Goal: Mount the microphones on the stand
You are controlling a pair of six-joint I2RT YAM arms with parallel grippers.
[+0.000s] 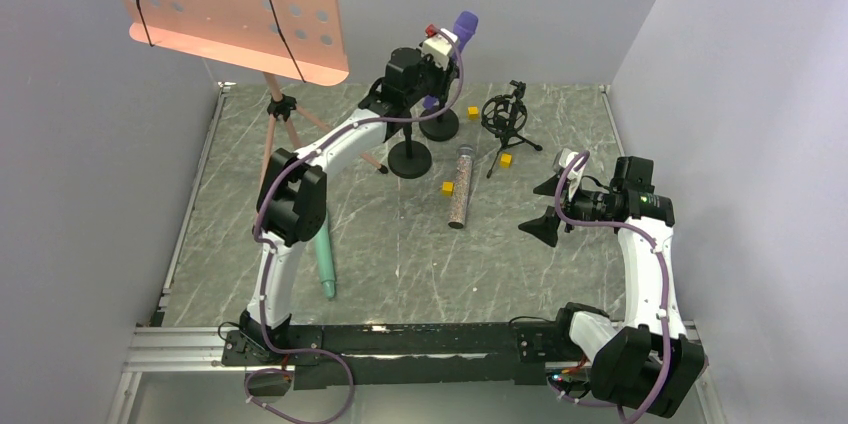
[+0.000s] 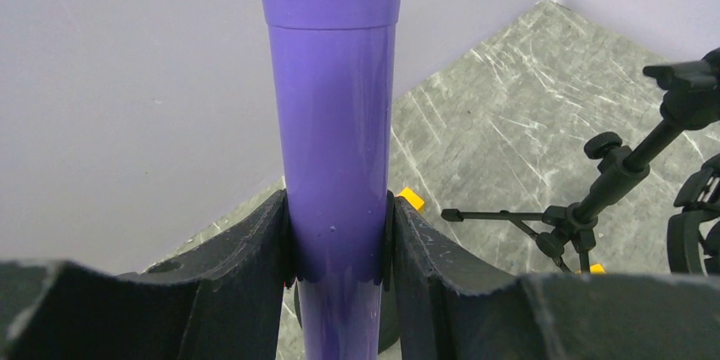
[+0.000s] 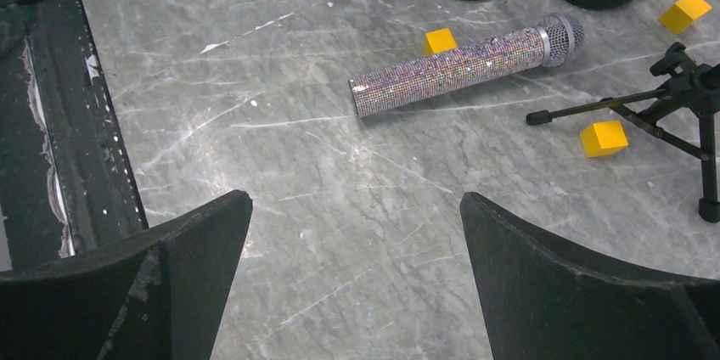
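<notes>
My left gripper is shut on the purple microphone and holds it upright over the rear round-base stand. In the left wrist view both fingers press the purple barrel. I cannot tell whether the microphone sits in the stand. The glittery copper microphone lies on the table, and it also shows in the right wrist view. The mint green microphone lies near the left arm, partly hidden. My right gripper is open and empty above bare table.
A second round-base stand is beside the first. A black tripod stand with a shock mount is to their right. Small yellow cubes lie around the copper microphone. An orange music stand rises at the back left.
</notes>
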